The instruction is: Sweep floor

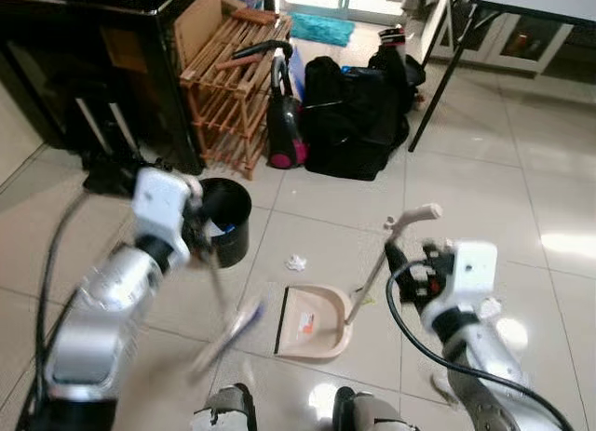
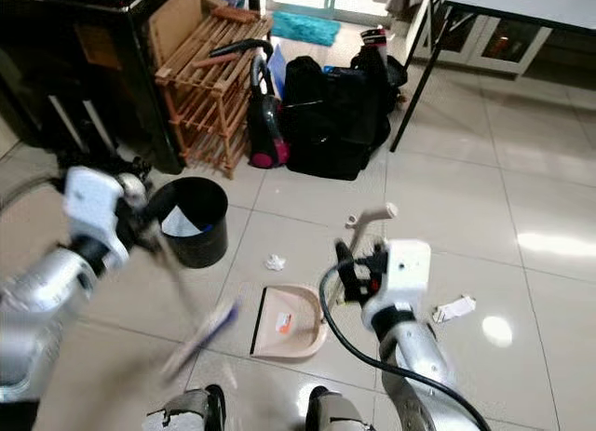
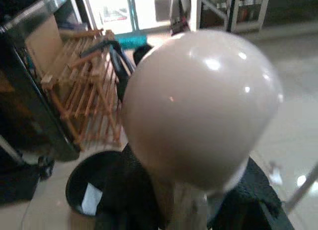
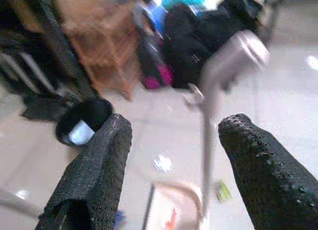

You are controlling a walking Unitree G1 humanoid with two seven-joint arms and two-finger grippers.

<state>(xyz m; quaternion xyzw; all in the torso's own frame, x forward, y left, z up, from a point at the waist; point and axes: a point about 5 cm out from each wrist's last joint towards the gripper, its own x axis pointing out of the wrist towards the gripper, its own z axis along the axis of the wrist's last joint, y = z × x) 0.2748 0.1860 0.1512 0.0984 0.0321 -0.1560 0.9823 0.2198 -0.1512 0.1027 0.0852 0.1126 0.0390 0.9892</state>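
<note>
Left eye view, left tool point(image 1: 200, 228) clamped on broom point(image 1: 223, 305), handle slanting down-right toward dustpan point(image 1: 312, 323), right tool point(image 4: 171, 165) gaping.

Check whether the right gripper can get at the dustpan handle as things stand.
Probably yes. The right gripper has its jaws open, and the dustpan handle stands upright just ahead of the gap with nothing between them.

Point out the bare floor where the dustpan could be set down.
Bare tile lies right of the dustpan, toward the table leg. Some also lies between the paper scrap and black bags. Crowded: left, around the black bin, wooden rack and broom.
</note>
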